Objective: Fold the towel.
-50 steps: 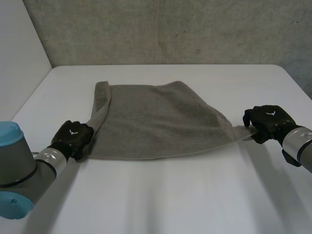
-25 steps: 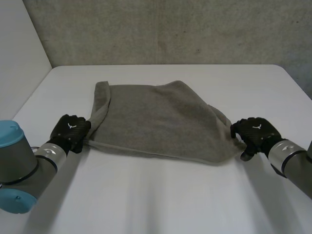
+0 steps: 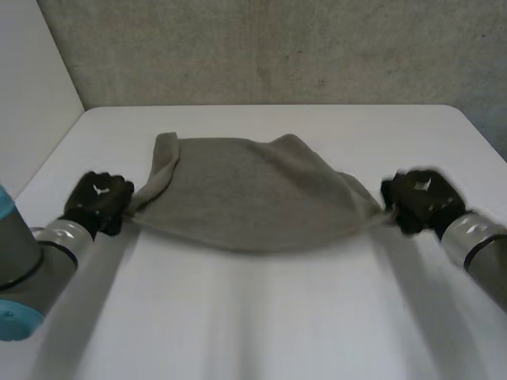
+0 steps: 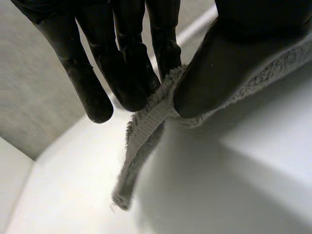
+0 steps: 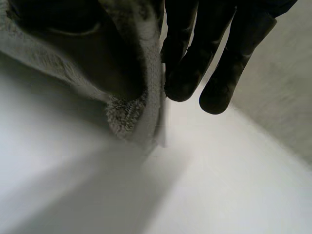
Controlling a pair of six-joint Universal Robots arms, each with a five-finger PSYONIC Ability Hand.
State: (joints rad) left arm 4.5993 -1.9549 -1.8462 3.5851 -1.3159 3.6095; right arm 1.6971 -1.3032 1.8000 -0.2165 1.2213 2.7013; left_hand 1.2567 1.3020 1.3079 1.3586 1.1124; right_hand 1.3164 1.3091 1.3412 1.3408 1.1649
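Left hand (image 3: pixel 97 202) and right hand (image 3: pixel 420 199) pinch the towel (image 3: pixel 253 198) corners (mid-left, mid-right of frame); it seems best to carry both level, together.

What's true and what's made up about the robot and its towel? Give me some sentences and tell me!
1. The towel is grey. True.
2. The left hand pinches the towel between thumb and fingers. True.
3. The right hand is open and away from the towel. False: it pinches the towel's other end.
4. The towel is rolled into a ball. False: it is spread out between the two hands.
5. The table is white. True.
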